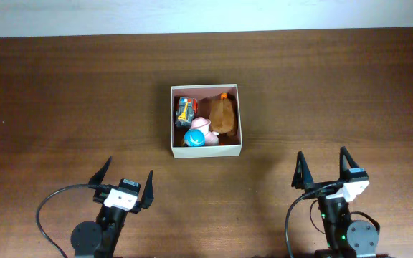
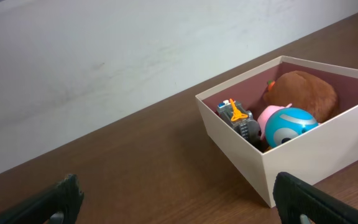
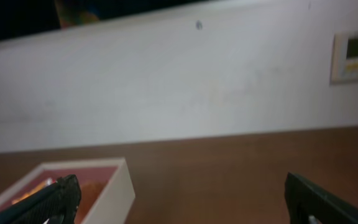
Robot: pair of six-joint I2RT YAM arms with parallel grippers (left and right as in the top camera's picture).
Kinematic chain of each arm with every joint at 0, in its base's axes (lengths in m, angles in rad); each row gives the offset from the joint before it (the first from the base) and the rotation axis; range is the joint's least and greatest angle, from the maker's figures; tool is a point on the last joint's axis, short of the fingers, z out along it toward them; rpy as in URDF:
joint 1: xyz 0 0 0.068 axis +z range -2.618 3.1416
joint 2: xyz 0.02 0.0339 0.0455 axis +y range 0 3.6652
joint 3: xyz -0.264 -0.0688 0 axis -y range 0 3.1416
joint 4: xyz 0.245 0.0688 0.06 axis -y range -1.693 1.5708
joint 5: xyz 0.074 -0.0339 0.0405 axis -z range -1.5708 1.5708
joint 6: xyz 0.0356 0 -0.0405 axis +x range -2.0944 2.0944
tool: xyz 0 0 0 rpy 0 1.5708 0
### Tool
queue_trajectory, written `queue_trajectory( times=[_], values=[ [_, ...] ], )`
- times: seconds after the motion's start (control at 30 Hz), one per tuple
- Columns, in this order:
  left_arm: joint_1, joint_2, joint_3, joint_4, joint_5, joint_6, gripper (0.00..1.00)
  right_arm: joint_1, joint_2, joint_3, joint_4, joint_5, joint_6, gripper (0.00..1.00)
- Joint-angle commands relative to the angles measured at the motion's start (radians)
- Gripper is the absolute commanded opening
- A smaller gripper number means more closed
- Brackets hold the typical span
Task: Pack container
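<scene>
The container [image 1: 205, 151] is a square white-walled box with a pink-brown inside, at the table's middle. In it lie a brown plush toy [image 1: 222, 115], a pink toy [image 1: 201, 124], a blue ball-shaped toy [image 1: 194, 138] and a small grey-and-orange toy [image 1: 185, 110]. The container also shows in the left wrist view [image 2: 309, 155] and at the lower left of the right wrist view [image 3: 114, 186]. My left gripper [image 1: 124, 183] is open and empty near the front left. My right gripper [image 1: 325, 172] is open and empty at the front right. Both are well apart from the container.
The brown wooden table [image 1: 70, 107] runs back to a white wall [image 2: 104, 56]. A pale wall panel [image 3: 355, 56] shows at the far right of the right wrist view. Black cables [image 1: 45, 215] loop beside the arm bases.
</scene>
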Motion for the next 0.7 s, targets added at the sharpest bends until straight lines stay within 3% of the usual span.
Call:
queue_trajectory(
  times=[0.0,0.27,0.67],
  values=[
    [0.000,-0.010,-0.003,-0.006,-0.010,0.005,1.00,-0.008,-0.011,-0.013,-0.013,0.031,0.000,0.99],
    [0.000,-0.010,-0.003,-0.006,-0.010,0.005,1.00,-0.007,-0.011,-0.013,-0.176,0.038,0.000,0.99],
    [0.000,-0.010,-0.003,-0.006,-0.010,0.005,1.00,-0.007,-0.011,-0.013,-0.183,0.053,0.000,0.99]
  ],
)
